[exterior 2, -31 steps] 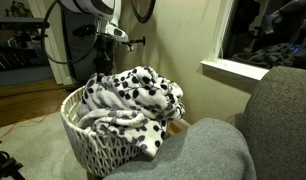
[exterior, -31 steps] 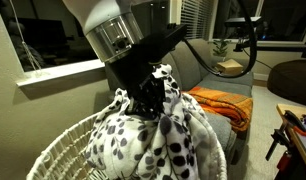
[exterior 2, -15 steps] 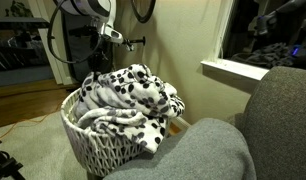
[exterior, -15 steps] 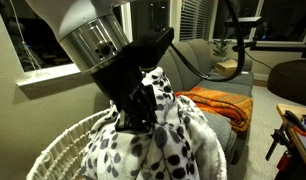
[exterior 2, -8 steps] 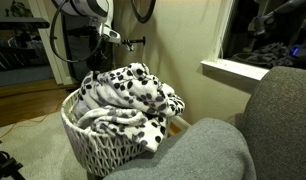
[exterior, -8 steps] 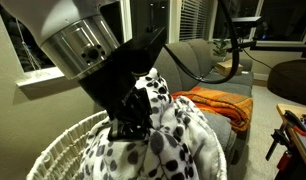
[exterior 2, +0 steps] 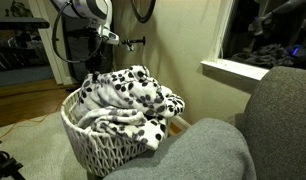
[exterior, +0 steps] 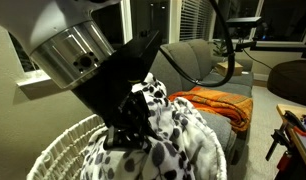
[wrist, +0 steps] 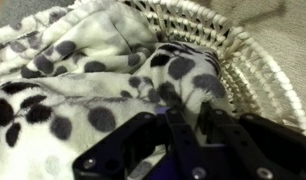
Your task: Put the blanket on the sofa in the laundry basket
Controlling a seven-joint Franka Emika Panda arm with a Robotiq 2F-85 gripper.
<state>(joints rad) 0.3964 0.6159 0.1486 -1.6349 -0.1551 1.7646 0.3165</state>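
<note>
At about the same height as two seconds ago, the gripper (exterior: 133, 125) has moved sideways with the arm, and the raised peak of blanket (exterior: 183, 140) it carried has slumped.

Nearest us in the wrist view, the gripper (wrist: 190, 118) has its dark fingers (wrist: 221, 128) close together with a fold of blanket (wrist: 83, 80) standing up between them. We cannot tell whether they pinch it tight or have begun to let go.

Around that fold the blanket lies heaped inside the basket (wrist: 243, 60), whose woven rim curves from 12 to 4 o'clock of the gripper. In an exterior view the blanket (exterior 2: 128, 95) fills the basket (exterior 2: 103, 150) and one flap hangs over the rim at 4 o'clock, towards the sofa (exterior 2: 253, 140). We judge the task nearly done, with only that flap left outside.

We expect the blanket to handle as light, soft and limp. It has no stiffness, so it will sag from any single hold and drag its loose ends. The fleece should give good purchase rather than slip. A bunched ridge is the best place to take it; for the overhanging flap, we would pinch near its edge.

Farther off, an orange blanket (exterior: 218, 105) lies on the sofa (exterior: 208, 60) at 3 o'clock of the basket.
</note>
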